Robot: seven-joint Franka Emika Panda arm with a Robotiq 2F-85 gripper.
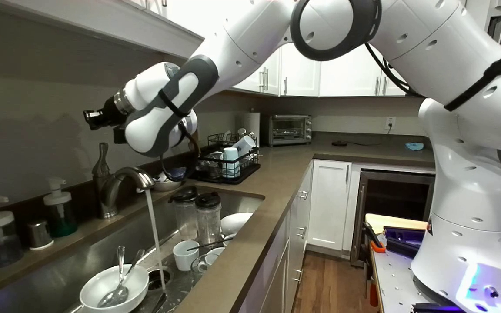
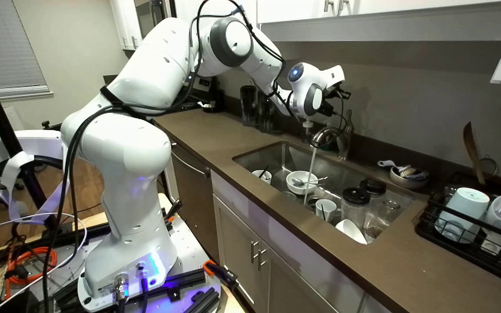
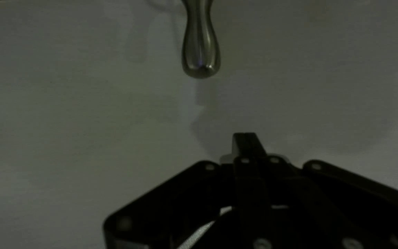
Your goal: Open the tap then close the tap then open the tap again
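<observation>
The silvery tap (image 1: pixel 112 191) stands behind the sink, also in an exterior view (image 2: pixel 343 145). Water runs from its spout into the sink in both exterior views. Its slim lever handle (image 1: pixel 102 161) points upward. The lever's rounded end shows at the top of the wrist view (image 3: pixel 200 52), with the tap's body out of that view. My gripper (image 3: pixel 244 134) is shut with nothing between its fingertips. In an exterior view the gripper (image 1: pixel 91 118) is above the lever's top, near the wall and apart from the lever.
The metal sink (image 1: pixel 72 265) holds a white bowl (image 1: pixel 96 284) with spoons, mugs and two lidded jars (image 1: pixel 208 217). Soap dispensers (image 1: pixel 58 204) stand beside the tap. A black dish rack (image 1: pixel 228 167) stands on the counter. The wall (image 3: pixel 81 121) is close before the gripper; cabinets hang above.
</observation>
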